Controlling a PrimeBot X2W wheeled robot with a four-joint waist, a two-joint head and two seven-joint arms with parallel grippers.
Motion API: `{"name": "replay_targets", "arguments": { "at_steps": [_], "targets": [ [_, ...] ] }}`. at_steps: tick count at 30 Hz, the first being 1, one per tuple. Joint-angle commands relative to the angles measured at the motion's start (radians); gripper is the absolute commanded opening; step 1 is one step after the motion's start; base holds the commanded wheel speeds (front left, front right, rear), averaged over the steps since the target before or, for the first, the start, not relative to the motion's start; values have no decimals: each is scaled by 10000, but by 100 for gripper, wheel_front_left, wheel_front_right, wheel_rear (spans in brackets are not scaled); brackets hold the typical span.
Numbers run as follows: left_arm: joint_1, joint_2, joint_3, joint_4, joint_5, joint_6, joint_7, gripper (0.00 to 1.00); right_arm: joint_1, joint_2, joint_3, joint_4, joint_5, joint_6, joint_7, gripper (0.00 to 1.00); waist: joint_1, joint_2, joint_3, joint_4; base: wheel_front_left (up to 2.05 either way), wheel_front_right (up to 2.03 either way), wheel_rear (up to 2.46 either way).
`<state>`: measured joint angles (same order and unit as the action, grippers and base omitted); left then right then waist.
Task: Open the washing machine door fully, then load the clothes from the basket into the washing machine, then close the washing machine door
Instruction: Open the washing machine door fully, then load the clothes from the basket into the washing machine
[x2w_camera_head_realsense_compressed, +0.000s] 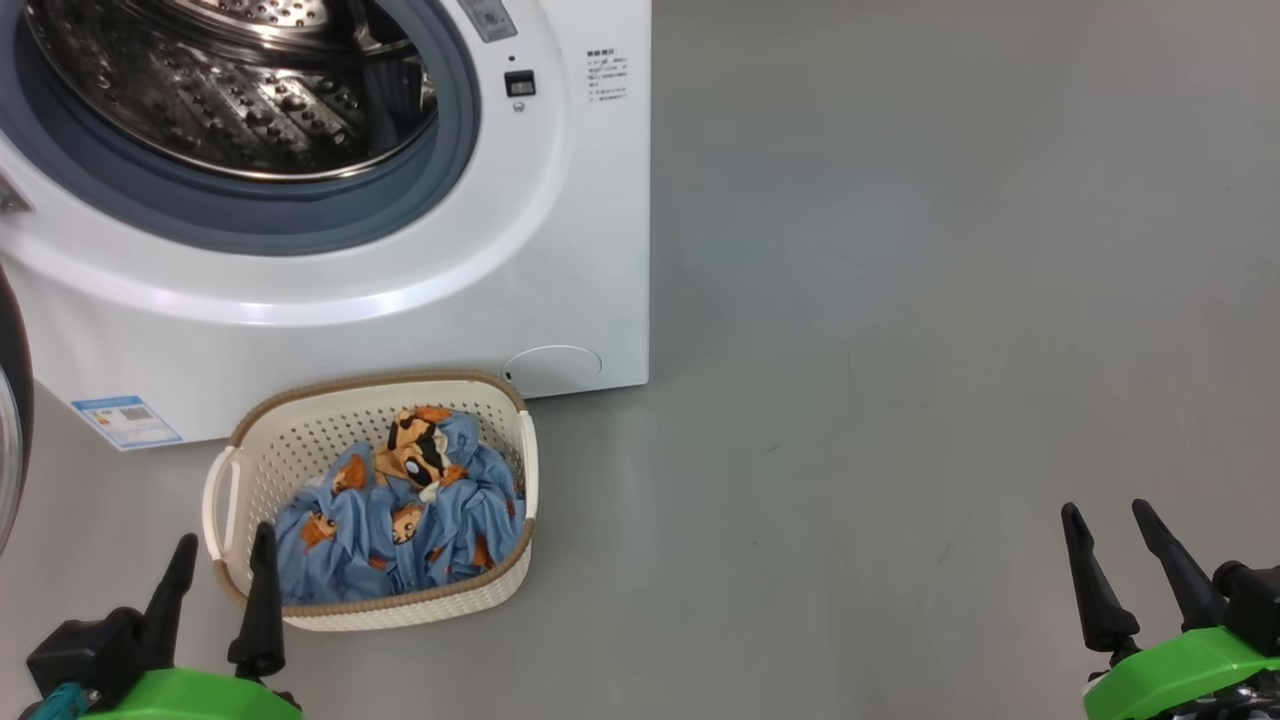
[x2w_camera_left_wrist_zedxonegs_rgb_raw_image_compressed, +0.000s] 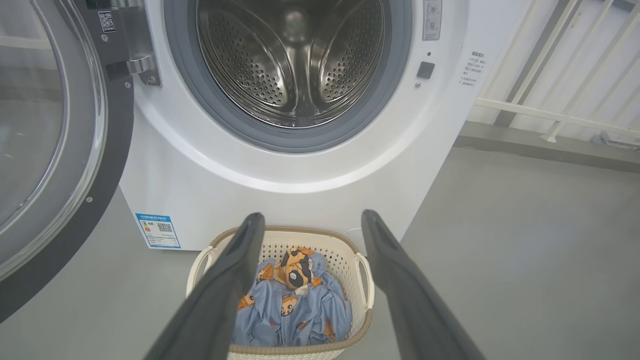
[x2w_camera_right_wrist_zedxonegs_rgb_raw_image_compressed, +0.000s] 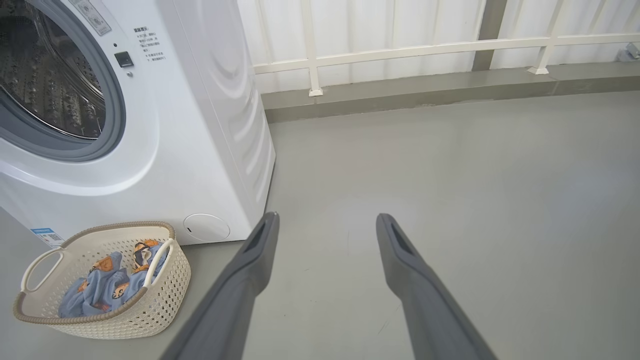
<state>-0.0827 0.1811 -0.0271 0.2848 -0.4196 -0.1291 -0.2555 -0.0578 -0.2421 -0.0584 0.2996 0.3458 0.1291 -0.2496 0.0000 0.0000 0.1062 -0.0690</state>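
The white washing machine (x2w_camera_head_realsense_compressed: 380, 290) (x2w_camera_left_wrist_zedxonegs_rgb_raw_image_compressed: 210, 170) (x2w_camera_right_wrist_zedxonegs_rgb_raw_image_compressed: 165, 165) stands at the upper left, its steel drum (x2w_camera_left_wrist_zedxonegs_rgb_raw_image_compressed: 292, 55) bare inside. Its black-rimmed glass door (x2w_camera_left_wrist_zedxonegs_rgb_raw_image_compressed: 55, 150) is swung wide to the left; a sliver of the door (x2w_camera_head_realsense_compressed: 12, 420) shows in the head view. On the floor in front sits the cream basket (x2w_camera_head_realsense_compressed: 300, 440) (x2w_camera_left_wrist_zedxonegs_rgb_raw_image_compressed: 345, 260) (x2w_camera_right_wrist_zedxonegs_rgb_raw_image_compressed: 165, 295) holding the blue animal-print clothes (x2w_camera_head_realsense_compressed: 400, 520) (x2w_camera_left_wrist_zedxonegs_rgb_raw_image_compressed: 295, 305) (x2w_camera_right_wrist_zedxonegs_rgb_raw_image_compressed: 100, 290). My left gripper (x2w_camera_head_realsense_compressed: 225, 545) (x2w_camera_left_wrist_zedxonegs_rgb_raw_image_compressed: 312, 220) is open just short of the basket's near rim. My right gripper (x2w_camera_head_realsense_compressed: 1107, 510) (x2w_camera_right_wrist_zedxonegs_rgb_raw_image_compressed: 326, 220) is open over bare floor, far right of the basket.
Grey floor (x2w_camera_head_realsense_compressed: 900, 300) stretches to the right of the washer. A white railing (x2w_camera_right_wrist_zedxonegs_rgb_raw_image_compressed: 400, 50) on a low kerb runs along the back wall behind and right of the machine.
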Motion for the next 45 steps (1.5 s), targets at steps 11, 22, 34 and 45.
{"name": "replay_targets", "arguments": {
  "at_steps": [11,22,34,45],
  "targets": [
    [-21,315,241,-299,-385,-15,-63,100,93,-92,156,-254,-37,16,-122,100,0,0,-186,48,0,0,0],
    [-139,475,122,-402,-650,-15,-63,100,-42,-77,211,-319,-22,16,-122,100,0,0,32,154,45,-122,77],
    [-406,416,234,-368,-455,-15,-63,100,-205,31,266,-331,-15,16,-122,100,0,0,295,195,127,-146,20],
    [-540,241,242,-152,-312,-15,-63,100,-285,111,301,-312,-3,16,-122,100,0,0,369,254,18,-18,0]
  ]
}}
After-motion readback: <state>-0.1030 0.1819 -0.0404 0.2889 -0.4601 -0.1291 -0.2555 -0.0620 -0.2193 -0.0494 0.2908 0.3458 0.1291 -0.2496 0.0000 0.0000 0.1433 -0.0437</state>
